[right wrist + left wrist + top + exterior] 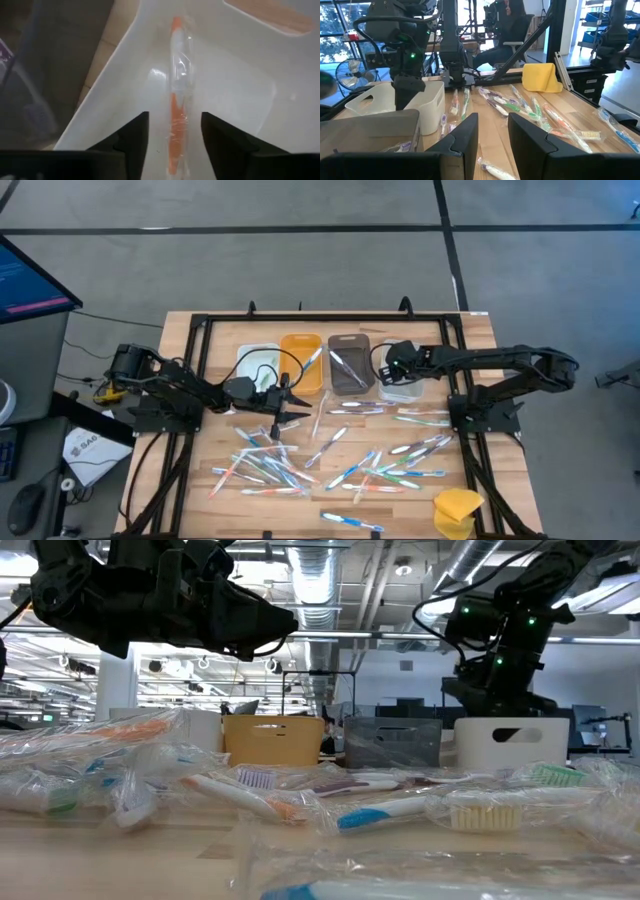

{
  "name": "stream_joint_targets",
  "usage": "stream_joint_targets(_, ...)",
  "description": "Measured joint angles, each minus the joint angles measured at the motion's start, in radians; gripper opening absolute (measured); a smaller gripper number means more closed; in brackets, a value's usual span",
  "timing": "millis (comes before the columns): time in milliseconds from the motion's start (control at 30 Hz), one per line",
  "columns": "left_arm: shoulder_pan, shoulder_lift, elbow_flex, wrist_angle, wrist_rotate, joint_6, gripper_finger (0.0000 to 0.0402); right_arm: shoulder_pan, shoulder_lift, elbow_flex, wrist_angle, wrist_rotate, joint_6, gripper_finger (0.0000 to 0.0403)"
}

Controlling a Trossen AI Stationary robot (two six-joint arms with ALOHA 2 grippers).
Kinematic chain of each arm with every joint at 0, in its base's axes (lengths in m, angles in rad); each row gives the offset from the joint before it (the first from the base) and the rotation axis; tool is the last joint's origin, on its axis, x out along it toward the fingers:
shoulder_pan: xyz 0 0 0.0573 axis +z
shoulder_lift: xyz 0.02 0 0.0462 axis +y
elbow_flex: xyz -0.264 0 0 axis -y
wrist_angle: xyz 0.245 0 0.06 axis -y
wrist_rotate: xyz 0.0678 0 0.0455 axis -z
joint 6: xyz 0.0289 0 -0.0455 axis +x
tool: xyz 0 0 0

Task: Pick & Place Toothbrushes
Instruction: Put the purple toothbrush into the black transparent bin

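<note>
at the near edge of the desk, seen from desk height, wrapped toothbrushes lie in a loose overlapping heap, each in a clear crinkled sleeve; a yellow lump sits at the near right corner. they look light and stiff but slippery in their film, so a grip across the middle of the handle, on a brush lying apart from its neighbours, seems the safest hold; a pinch at the loose wrapper end would likely slide off.

further in, the left tool hovers well above the heap's far left side, its two fingers a little apart with nothing between them.

beyond that stand four bins in a row: white, orange bin, grey bin and a second white bin on the right. the right tool hangs over this last bin, fingers parted and empty, and one orange-and-white brush lies on the bin floor directly below the gap. a few brushes also rest in the orange and grey bins.
</note>
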Motion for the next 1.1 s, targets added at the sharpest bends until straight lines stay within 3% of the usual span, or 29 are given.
stream_joint_targets(233, 0.000, 0.000, 0.000, 0.000, 0.000, 0.000, 0.0102, 0.003, -0.004, 0.078, -0.032, 0.000, -0.049, 0.0215)
stream_joint_targets(400, 0.000, 0.000, 0.000, -0.001, 0.000, -0.001, 0.0102, 0.004, -0.004, 0.169, -0.152, -0.004, -0.076, 0.0200)
stream_joint_targets(567, 0.000, 0.000, 0.000, -0.006, 0.000, -0.002, 0.0102, 0.019, -0.004, 0.285, -0.291, -0.076, -0.131, 0.0179)
stream_joint_targets(867, 0.000, 0.000, 0.000, -0.009, 0.000, -0.010, 0.0102, 0.135, -0.004, 0.437, -0.343, -0.234, -0.212, 0.0153)
stream_joint_targets(1100, 0.000, 0.000, 0.000, -0.014, 0.000, -0.028, 0.0102, 0.251, -0.001, 0.453, -0.339, -0.239, -0.304, 0.0145)
